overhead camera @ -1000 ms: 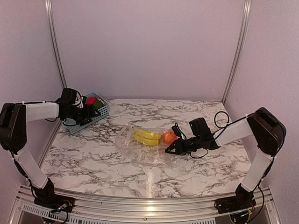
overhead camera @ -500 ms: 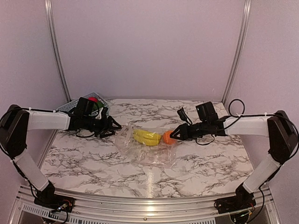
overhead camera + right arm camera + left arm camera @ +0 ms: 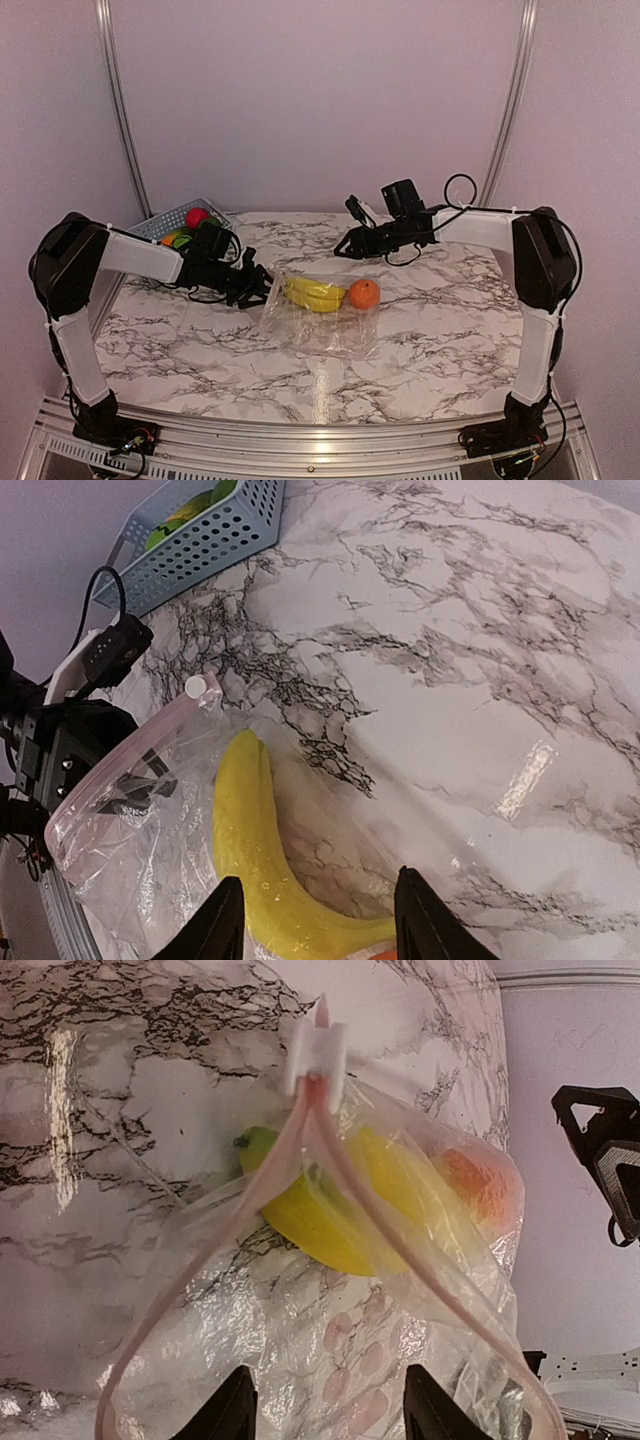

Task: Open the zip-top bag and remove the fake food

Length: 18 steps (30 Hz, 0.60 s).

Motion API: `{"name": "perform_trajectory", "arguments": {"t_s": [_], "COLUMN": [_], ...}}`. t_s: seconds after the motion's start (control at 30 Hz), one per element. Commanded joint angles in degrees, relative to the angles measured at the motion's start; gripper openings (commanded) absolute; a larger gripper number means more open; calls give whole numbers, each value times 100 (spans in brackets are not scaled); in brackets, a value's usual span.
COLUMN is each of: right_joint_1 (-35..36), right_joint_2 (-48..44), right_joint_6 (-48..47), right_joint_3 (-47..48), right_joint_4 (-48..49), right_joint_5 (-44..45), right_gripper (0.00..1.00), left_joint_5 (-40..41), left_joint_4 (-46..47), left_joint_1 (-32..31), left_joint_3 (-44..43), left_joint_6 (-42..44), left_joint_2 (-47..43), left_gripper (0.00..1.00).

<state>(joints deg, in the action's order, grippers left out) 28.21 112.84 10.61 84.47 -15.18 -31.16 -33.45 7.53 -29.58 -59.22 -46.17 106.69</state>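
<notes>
The clear zip-top bag point(image 3: 318, 325) lies mid-table with its mouth spread open toward the left, its two zip strips point(image 3: 395, 1250) meeting at a white slider point(image 3: 318, 1045). Yellow bananas point(image 3: 312, 293) and an orange point(image 3: 364, 293) lie in it, seen through the plastic. My left gripper point(image 3: 262, 288) is open at the bag's mouth, with crinkled plastic between its fingers point(image 3: 232, 1412). My right gripper point(image 3: 342, 247) is open and empty, hovering behind the bag above the bananas point(image 3: 245, 850).
A blue lattice basket point(image 3: 158, 224) stands at the back left corner, holding a red ball fruit point(image 3: 197, 216) and green and orange pieces. The basket also shows in the right wrist view point(image 3: 205, 535). Walls close the table at the back and sides.
My left arm swung from the basket to the bag's mouth. My right gripper left the orange at the bag's right side and moved back and left, behind the bag.
</notes>
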Motion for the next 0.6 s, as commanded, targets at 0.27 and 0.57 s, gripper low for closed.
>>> {"name": "perform_trajectory", "arguments": {"t_s": [0.27,0.57], "right_joint_1": [196,358], "right_joint_2": [1344,1428], "right_joint_6": [-770,-843], "right_joint_3": [1171,971], "right_joint_4": [-910,-965], "right_joint_5": [-1061,-1343], "right_gripper": [46,22], "left_joint_5": [-146,-190], "left_joint_4": [384,483], "left_joint_1": [-82,-191], "left_joint_3": [-521,-983], "left_joint_6": [-351,-414], "left_joint_2": [857,1265], "left_gripper": [56,72]}}
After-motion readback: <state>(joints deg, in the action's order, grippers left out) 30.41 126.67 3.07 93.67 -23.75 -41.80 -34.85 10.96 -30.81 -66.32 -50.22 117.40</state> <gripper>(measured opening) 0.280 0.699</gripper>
